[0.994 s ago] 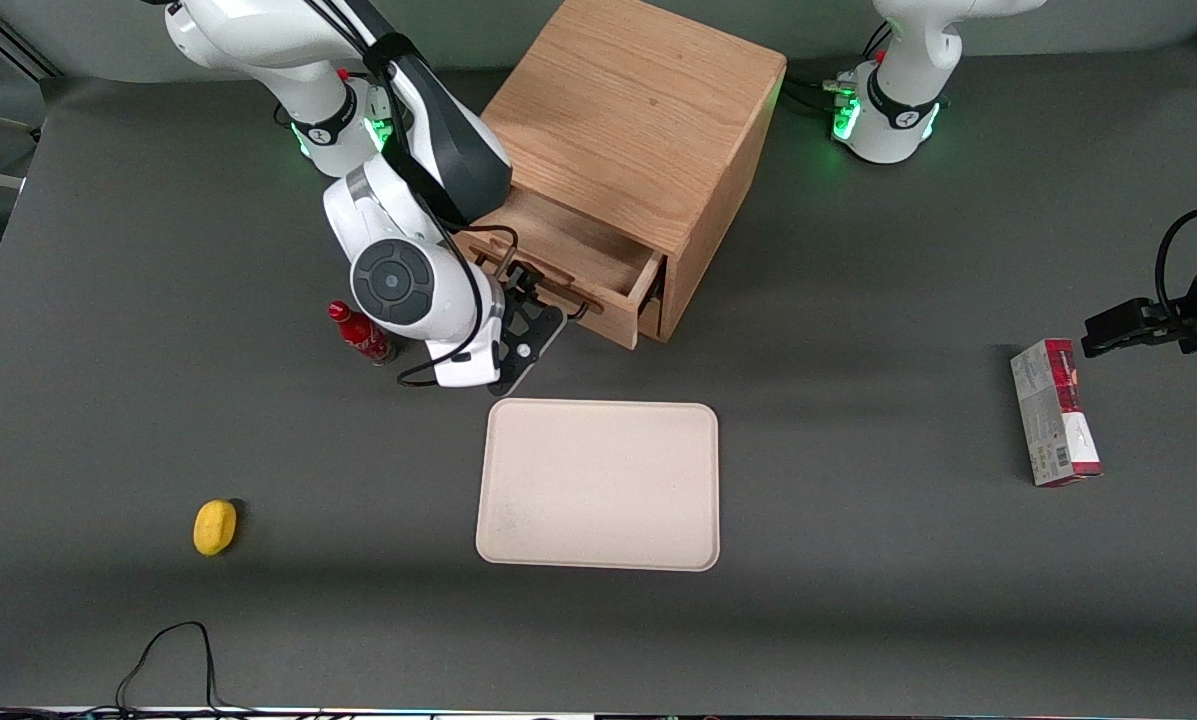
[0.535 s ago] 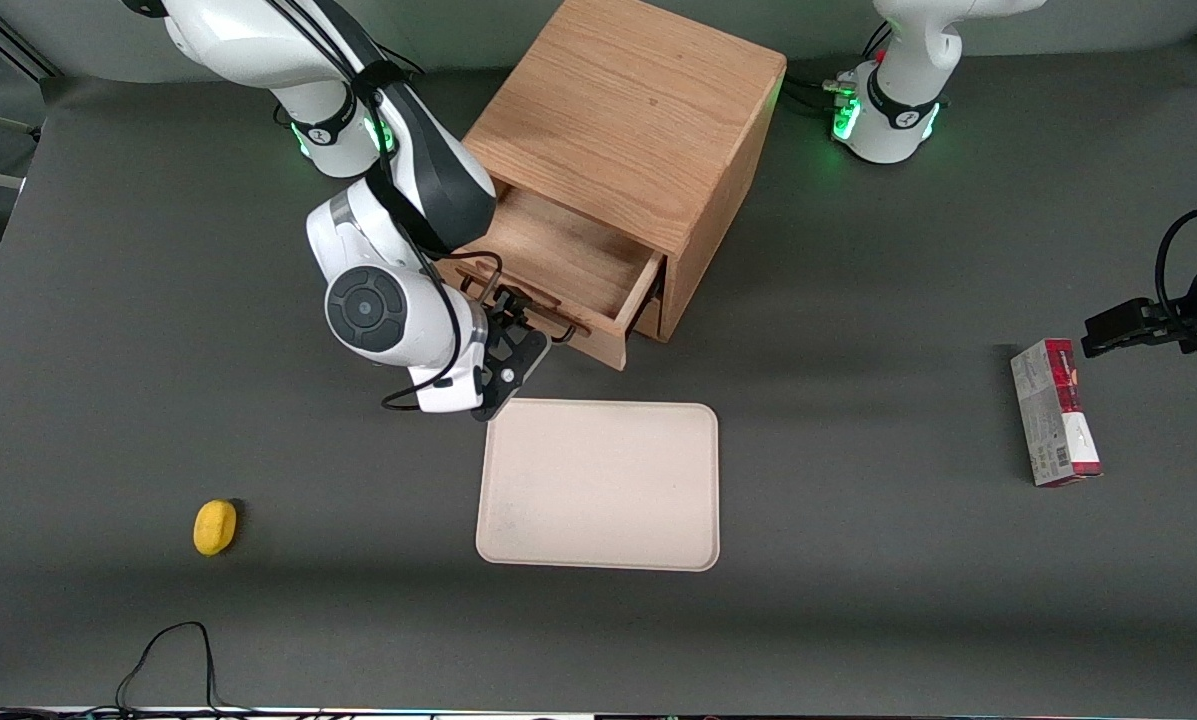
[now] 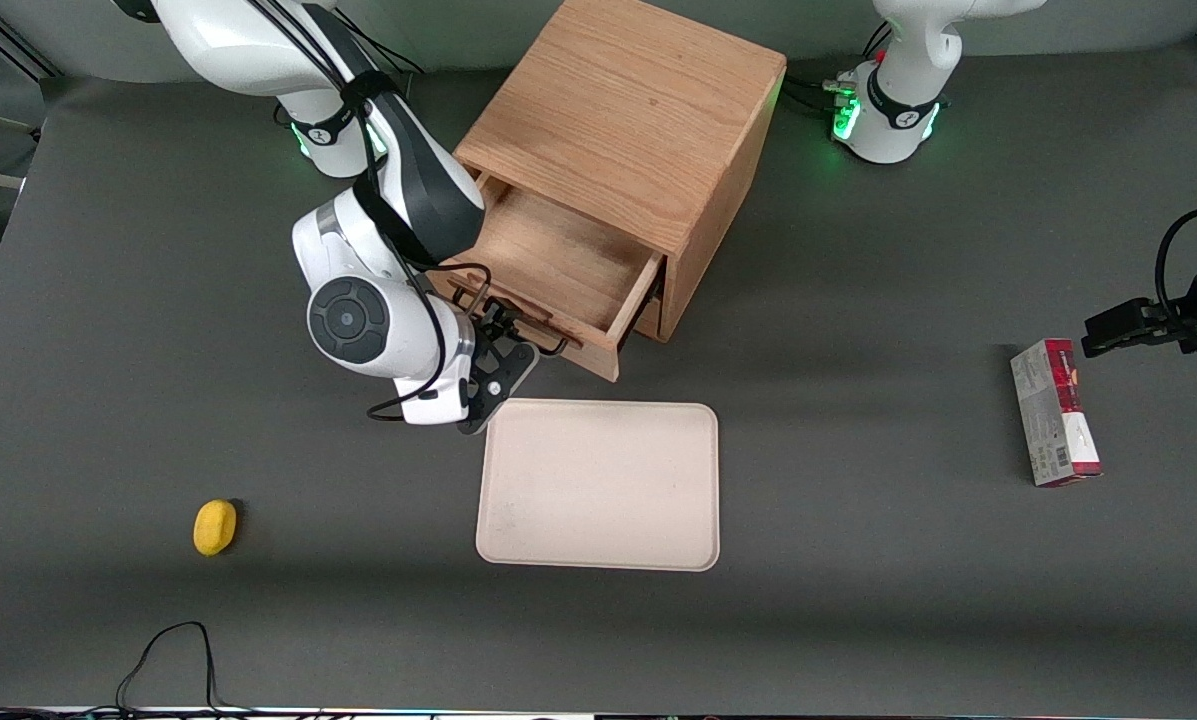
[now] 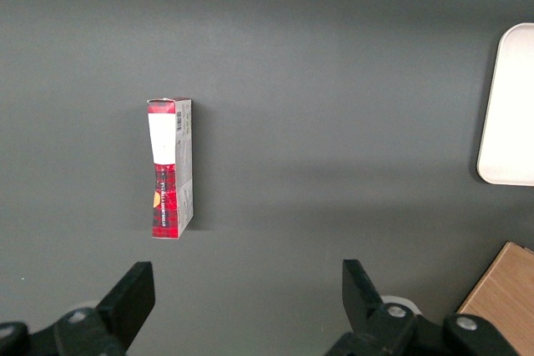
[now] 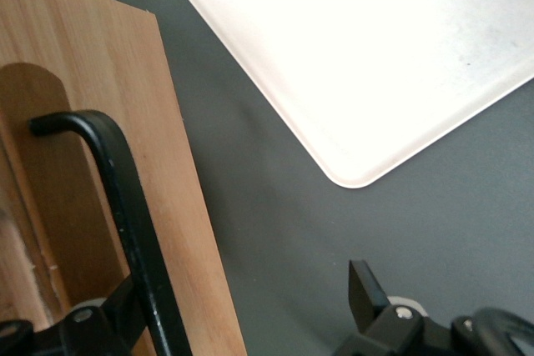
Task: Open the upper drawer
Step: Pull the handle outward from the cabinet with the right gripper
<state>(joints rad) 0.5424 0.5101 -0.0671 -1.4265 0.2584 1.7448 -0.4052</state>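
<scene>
Grey table point(image 3: 858, 600): upper drawer point(image 3: 558, 265) pulled out; gripper point(image 3: 503, 335) at handle point(image 5: 125, 231), arm hides grip, jaws unclear.

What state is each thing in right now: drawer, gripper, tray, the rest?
upper drawer: pulled well out of the cabinet, inside bare.
gripper: at the drawer's black handle, one finger against it.
tray: flat on the table, nothing on it.
red box: lying flat, toward the parked arm's end.
lemon: resting on the table.
</scene>
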